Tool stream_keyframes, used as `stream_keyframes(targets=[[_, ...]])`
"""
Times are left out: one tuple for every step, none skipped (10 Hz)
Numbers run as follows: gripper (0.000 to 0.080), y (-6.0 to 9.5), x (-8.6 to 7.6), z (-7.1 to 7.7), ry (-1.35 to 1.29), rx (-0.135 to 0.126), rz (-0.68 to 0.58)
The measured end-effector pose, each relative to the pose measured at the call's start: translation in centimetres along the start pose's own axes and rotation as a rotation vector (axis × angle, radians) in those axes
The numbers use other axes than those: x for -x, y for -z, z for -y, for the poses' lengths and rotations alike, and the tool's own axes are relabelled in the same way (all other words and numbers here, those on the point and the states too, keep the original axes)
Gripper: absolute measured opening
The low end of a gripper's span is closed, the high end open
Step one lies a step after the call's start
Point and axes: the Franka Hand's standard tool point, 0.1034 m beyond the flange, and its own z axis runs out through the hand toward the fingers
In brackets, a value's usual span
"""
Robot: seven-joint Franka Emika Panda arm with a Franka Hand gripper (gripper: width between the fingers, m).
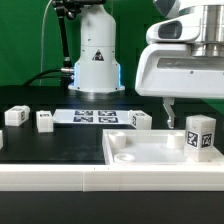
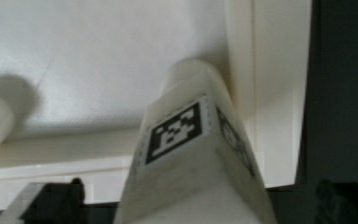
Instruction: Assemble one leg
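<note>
A white leg (image 1: 200, 135) with black-and-white tags stands upright at the near right corner of the wide white tray-like panel (image 1: 140, 152). My gripper (image 1: 196, 112) hangs just above it, with one finger (image 1: 168, 108) showing at the exterior view's left of the leg. In the wrist view the leg (image 2: 197, 140) runs away from the camera between my gripper's (image 2: 202, 205) dark fingertips (image 2: 60, 203), with a gap on each side. The jaws are open and touch nothing. The panel's white floor (image 2: 105, 60) lies behind the leg.
Four more white legs lie on the black table: three at the left (image 1: 15, 117) (image 1: 44, 121) and one behind the panel (image 1: 140, 120). The marker board (image 1: 95, 116) lies in front of the robot's base (image 1: 95, 60).
</note>
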Motion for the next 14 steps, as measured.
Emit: stream_keyframes(targets=[[0.0649,0.01,-0.07,-0.18,0.085,0.001,0.000],[0.0649,0.00,-0.15,-0.53,0.189,0.004,0.000],[0.0649,-0.02,-0.14,-0.64,0.236,0.011,0.001],[0.0649,-0.03,-0.16,-0.77,0.278,0.017,0.002],[0.0649,-0.03,-0.16,-0.77,0.262,0.017,0.002],[0.0557,-0.03,-0.16,-0.79,0.262,0.017,0.002],[0.0557,-0.03,-0.16,-0.79,0.259,0.017,0.002],[0.0341,-0.03,-0.16,-0.79,0.233,0.017,0.002],[0.0295,0.00,-0.20,-0.78,0.233,0.017,0.001],[0.0295,-0.01,-0.19,-0.79,0.171,0.016,0.000],[0.0294,-0.01,-0.19,-0.80,0.063,0.014,0.000],[0.0294,0.02,-0.24,-0.88,-0.074,0.013,-0.002],[0.0294,0.03,-0.28,-1.07,-0.113,0.014,-0.002],[0.0294,0.03,-0.28,-1.12,-0.236,0.010,-0.003]])
